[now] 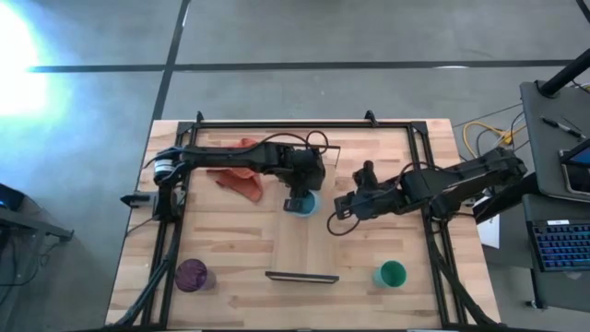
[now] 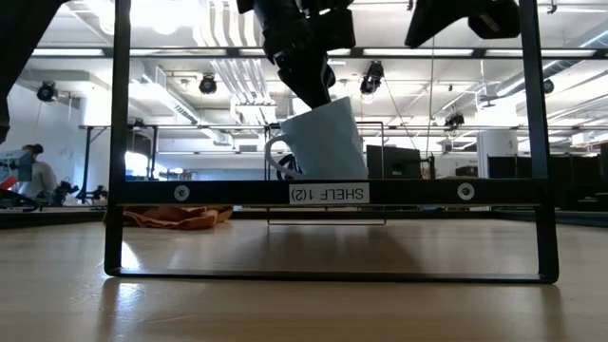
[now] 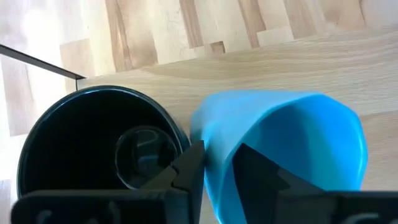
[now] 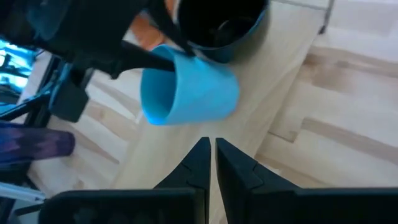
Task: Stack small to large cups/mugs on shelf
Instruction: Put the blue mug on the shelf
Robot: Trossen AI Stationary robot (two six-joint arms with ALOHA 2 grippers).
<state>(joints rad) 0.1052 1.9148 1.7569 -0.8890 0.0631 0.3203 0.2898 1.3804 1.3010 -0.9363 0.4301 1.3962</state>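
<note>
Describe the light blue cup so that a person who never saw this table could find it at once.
Find the shelf, the long pale board down the table's middle. Near its far end the left gripper has its jaws over the rim of the light blue cup, beside the black cup. Only it is blue, tilted and has a handle.

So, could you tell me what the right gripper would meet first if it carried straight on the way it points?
Most likely the light blue cup, tilted on the shelf straight ahead of the shut right gripper, with the left gripper at its rim. Depth is hard to judge.
</note>
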